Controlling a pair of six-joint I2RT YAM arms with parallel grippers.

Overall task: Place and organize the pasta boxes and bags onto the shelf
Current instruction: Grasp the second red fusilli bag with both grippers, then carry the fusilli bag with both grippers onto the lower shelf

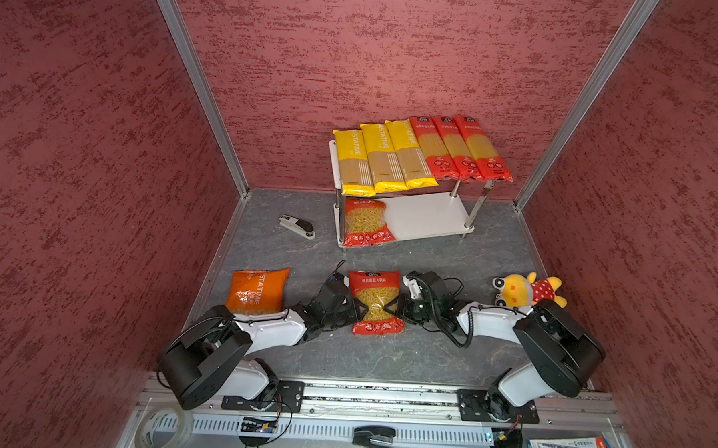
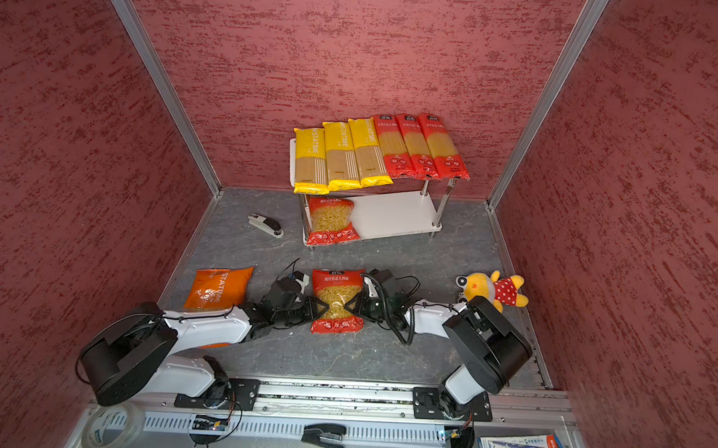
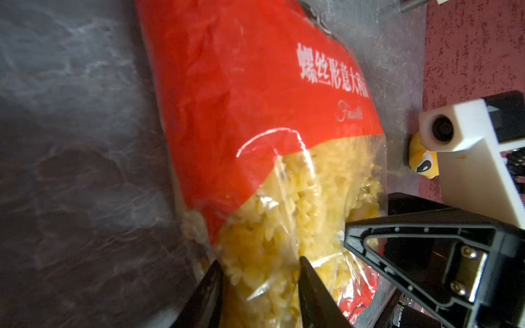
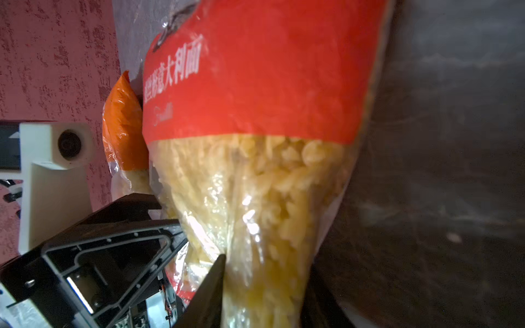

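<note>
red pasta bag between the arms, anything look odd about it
The red fusilli bag is gripped at its clear middle from opposite sides by the left claw and right claw, so its waist looks pinched in.

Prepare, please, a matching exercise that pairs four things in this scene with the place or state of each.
Things
A. left hand
B. orange bag
C. yellow spaghetti packs
D. plush toy

Places or states
1. on the top board of the shelf
2. on the tabletop beside the right arm
3. closed on the near red fusilli bag
4. on the tabletop beside the left arm

Pairs: A-3, B-4, C-1, D-2
</note>
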